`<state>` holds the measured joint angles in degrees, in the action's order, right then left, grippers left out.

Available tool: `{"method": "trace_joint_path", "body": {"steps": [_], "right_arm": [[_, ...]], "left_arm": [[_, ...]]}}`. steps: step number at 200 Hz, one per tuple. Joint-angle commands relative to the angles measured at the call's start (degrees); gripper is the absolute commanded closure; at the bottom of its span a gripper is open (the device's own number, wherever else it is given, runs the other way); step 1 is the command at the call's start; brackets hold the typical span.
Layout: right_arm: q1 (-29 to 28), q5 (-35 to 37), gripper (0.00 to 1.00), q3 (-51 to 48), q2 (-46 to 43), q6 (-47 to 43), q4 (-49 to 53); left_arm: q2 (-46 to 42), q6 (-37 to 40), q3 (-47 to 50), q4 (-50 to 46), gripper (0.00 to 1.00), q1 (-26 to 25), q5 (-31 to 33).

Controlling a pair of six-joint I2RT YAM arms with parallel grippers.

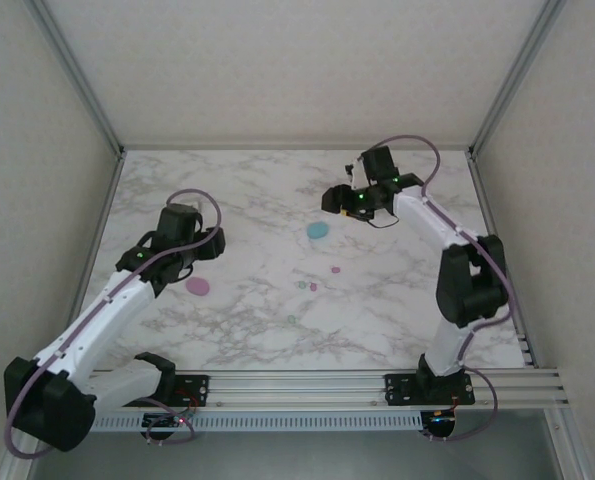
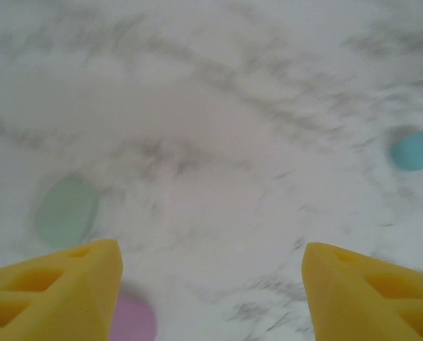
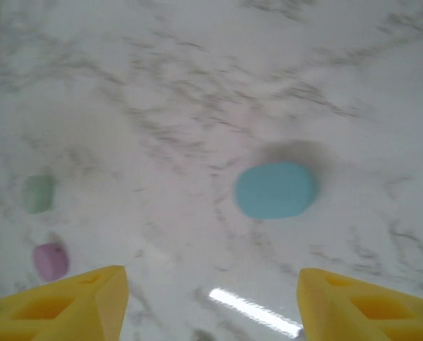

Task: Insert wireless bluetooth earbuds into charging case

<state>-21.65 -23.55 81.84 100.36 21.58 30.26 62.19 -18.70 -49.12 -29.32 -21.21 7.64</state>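
Left gripper is seen with its two yellow fingers spread wide apart, and nothing is held between them. It is held up over the left side of the white table with grey marble lines. An oval pink plastic case is seen lying on the table just beside this gripper. In the left wrist view the pink case is partly hidden behind the left finger. An oval mint green plastic case is seen a little farther on, apart from the pink one. That view is blurred.

The right gripper is spread open too, and nothing is pinched in it. It is held above the far right part of the table. An oval light blue plastic case is seen lying flat on the table near it, out in front of the fingers and not touched by them.

The tiny pastel plastic earbuds are found loose on the bare table, between the two arms. One pink bud is seen near the blue case. Another pink one and a mint green one are seen close together. A last mint green bud is seen closer to the arm bases. Whether the cases are open or closed cannot be told.
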Motion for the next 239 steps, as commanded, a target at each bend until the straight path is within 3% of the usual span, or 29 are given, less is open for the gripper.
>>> {"method": "trace_joint_path", "body": {"steps": [1, 19, 67, 122, 183, 239], "right_arm": [[-2.7, 0.8, 0.34, -3.7, -3.1, -0.1, -1.7], [-4.3, 0.7, 0.34, -5.4, -4.8, 1.3, -2.3], [-8.7, 1.7, 0.33, -5.5, -5.1, 1.8, -0.4], [-10.6, 2.8, 0.32, -7.3, -5.0, 2.6, -0.1], [-10.7, 3.7, 0.32, -8.8, -5.3, 3.6, 0.1], [-10.8, 4.1, 0.32, -9.2, -4.9, 3.8, 0.5]], "left_arm": [[0.3, -7.7, 3.1, -7.0, 0.3, 3.4, 0.7], [1.7, -8.7, 5.1, -7.0, 0.18, 7.2, -0.5], [10.0, -13.1, 4.2, -6.6, 0.16, 11.9, -3.8], [20.2, -22.7, -0.6, -11.1, 0.19, 12.5, -4.9], [22.2, -30.8, -0.9, -11.3, 0.29, 12.4, -4.4], [23.7, -35.5, 1.3, -9.1, 0.28, 12.1, -7.9]]}}
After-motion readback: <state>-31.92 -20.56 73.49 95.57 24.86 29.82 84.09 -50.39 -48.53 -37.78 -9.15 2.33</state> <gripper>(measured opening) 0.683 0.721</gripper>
